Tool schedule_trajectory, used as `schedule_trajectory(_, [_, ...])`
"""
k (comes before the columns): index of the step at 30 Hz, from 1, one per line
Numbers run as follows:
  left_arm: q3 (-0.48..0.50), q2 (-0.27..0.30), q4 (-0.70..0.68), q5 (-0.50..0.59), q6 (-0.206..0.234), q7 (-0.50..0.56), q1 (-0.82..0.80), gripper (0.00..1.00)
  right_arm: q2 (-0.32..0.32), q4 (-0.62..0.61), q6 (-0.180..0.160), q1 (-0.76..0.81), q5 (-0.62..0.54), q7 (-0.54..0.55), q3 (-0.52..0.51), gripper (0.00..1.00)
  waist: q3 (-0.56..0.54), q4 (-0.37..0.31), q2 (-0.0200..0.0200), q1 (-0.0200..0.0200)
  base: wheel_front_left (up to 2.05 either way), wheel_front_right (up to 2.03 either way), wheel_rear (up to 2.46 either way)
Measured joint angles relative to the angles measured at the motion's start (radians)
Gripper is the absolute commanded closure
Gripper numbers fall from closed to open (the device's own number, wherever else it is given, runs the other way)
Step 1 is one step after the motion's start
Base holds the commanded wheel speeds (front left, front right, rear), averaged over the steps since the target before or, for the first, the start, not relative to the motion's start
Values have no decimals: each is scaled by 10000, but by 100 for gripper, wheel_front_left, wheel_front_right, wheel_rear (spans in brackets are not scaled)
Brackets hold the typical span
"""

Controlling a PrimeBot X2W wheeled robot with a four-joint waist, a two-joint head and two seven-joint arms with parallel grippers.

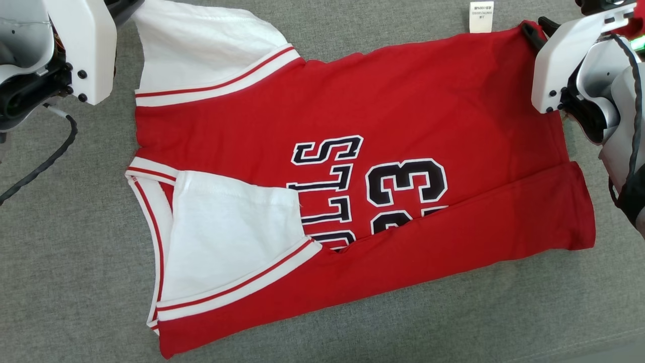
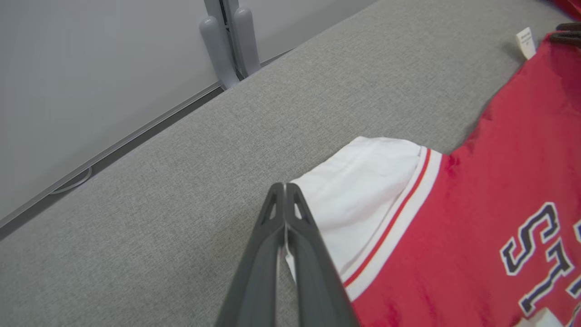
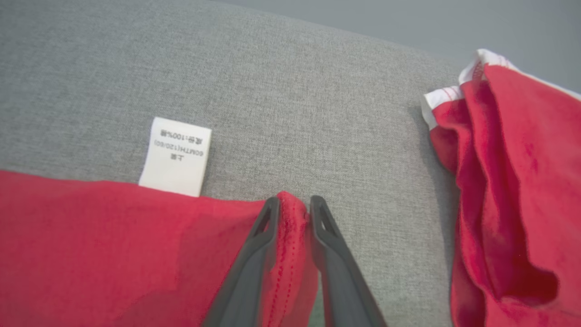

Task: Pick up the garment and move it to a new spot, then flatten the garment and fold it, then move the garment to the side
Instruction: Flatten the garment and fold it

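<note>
The left gripper (image 2: 284, 187) has its two dark fingers pressed together, with a sliver of white sleeve cloth caught in the slit between them. It reaches in low from the bottom edge of the left wrist view, tips over the grey fabric surface (image 2: 181, 218). The right gripper (image 3: 294, 202) is closing on a raised ridge of red hem at the corner of the garment, one finger on each side of the fold. In the head view the two white wrist housings sit in the upper left and upper right corners.

The red jersey (image 1: 403, 101) lies flat across the middle of the head view. One white sleeve (image 1: 201, 45) points to the upper left. The other sleeve (image 1: 227, 232) is folded in over the front at the lower left. The jersey's lower long edge is folded up over the front and hides part of the print.

A second red garment (image 3: 513, 181) with white trim lies bunched at the right of the right wrist view, apart from the jersey. A black cable (image 1: 50, 156) hangs at the left edge. A grey post (image 2: 227, 45) stands against the wall.

The print reads "LLS", its other letters covered, and "23". A white care label (image 3: 176, 156) sticks out from the top hem; "100%" is legible, and the rest is too small.
</note>
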Motion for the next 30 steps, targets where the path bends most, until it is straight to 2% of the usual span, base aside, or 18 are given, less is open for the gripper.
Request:
schedule_trajectory(2, [-19, 6, 12, 0, 0, -2, 12, 100, 0, 61, 0, -65, 58, 44, 119, 73, -16, 3, 0, 0, 0, 0, 0])
schedule_trajectory(3, [-29, 6, 19, 0, 0, -4, 20, 100, 4, 82, 0, -99, 71, 79, 174, 84, -25, 5, 0, 0, 0, 0, 0])
schedule_trajectory(4, [-40, 8, 33, 0, 0, -6, 37, 100, 15, 88, 0, -117, 121, 115, 222, 100, -39, 7, 0, 0, 0, 0, 0])
schedule_trajectory(14, [-86, 29, 138, -2, -15, -217, 99, 100, -119, -58, 0, -139, 677, 311, 802, 100, -198, 67, 0, 0, 0, 0, 0])
schedule_trajectory(22, [94, 113, -288, -341, -102, -754, 370, 100, -474, -690, 0, -93, 1183, -591, 830, 100, -538, 111, 0, 0, 0, 0, 0])
schedule_trajectory(27, [454, 575, -1388, -880, -94, -1110, 1122, 100, -1087, -1597, 0, 623, 1781, -1175, 709, 100, -774, 180, 0, 0, 0, 0, 0])
schedule_trajectory(30, [855, 1145, -2606, -1476, 199, -1453, 2144, 100, -1730, -2393, 0, 1535, 2242, -1595, 483, 100, -985, 263, 0, 0, 0, 0, 0])
